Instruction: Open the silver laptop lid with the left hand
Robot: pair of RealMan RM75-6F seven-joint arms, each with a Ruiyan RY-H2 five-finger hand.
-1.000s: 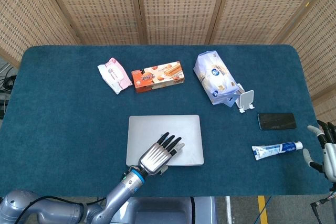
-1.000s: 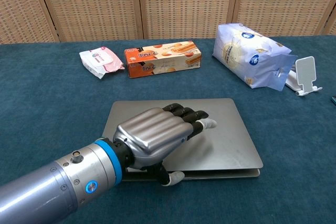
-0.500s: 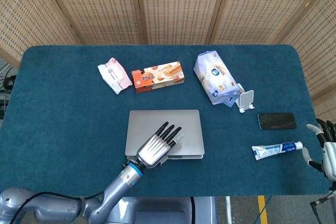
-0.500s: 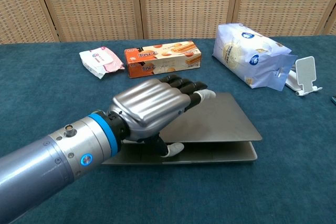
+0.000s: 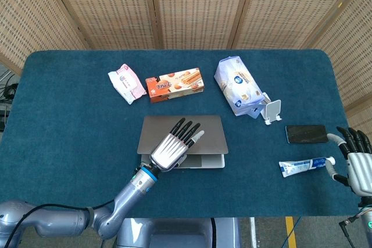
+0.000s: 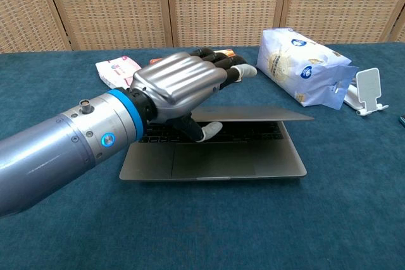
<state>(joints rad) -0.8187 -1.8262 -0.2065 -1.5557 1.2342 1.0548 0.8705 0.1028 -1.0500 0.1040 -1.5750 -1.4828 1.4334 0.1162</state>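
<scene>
So the silver laptop [image 6: 215, 156] is sitting a bit toward 6 o'clock of the table [image 5: 70, 114] centre, and we're now seeing its lid [image 6: 253, 116] propped about halfway up. A second ago it was flat shut and half a second ago only cracked, so the opening is clearly working, with more swing probably needed before the screen stands upright. In the chest view the keyboard and trackpad are showing.

Our left hand [image 6: 180, 86] is holding the lid's front edge: fingers [image 6: 221, 61] lying over the top, thumb [image 6: 209, 132] tucked under it, over the keys. The hand is riding at the lid's 9 o'clock end, so the lid stretches away toward 3 o'clock.

Right hand [image 5: 356, 164] is idling at the table's 4 o'clock edge, fingers spread, holding nothing, by the toothpaste tube [image 5: 305, 166].
</scene>
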